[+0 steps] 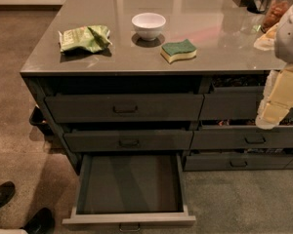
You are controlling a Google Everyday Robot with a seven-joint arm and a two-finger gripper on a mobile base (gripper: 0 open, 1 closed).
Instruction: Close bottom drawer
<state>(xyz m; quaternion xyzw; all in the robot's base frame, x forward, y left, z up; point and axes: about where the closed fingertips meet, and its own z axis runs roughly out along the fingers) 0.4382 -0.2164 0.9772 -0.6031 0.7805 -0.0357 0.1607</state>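
Note:
The bottom drawer (129, 219) of the left column is pulled far out toward me. Its low grey front panel is near the bottom edge of the view, with a small dark bail handle (129, 226) at its centre. Its long flat grey tray (129, 184) is bare. My gripper (271, 113) is the cream-coloured end of my arm at the right edge, in front of the right-hand drawers. It is well above and to the right of the open drawer and touches nothing I can see.
Two taller grey drawers (124, 107) sit shut above the open one, and cluttered drawers (249, 139) fill the right column. The countertop (195, 13) holds a white bowl (148, 25), a green sponge (178, 50), a green bag (84, 38) and jars (278, 4). A person's black shoes (2, 195) stand at the lower left.

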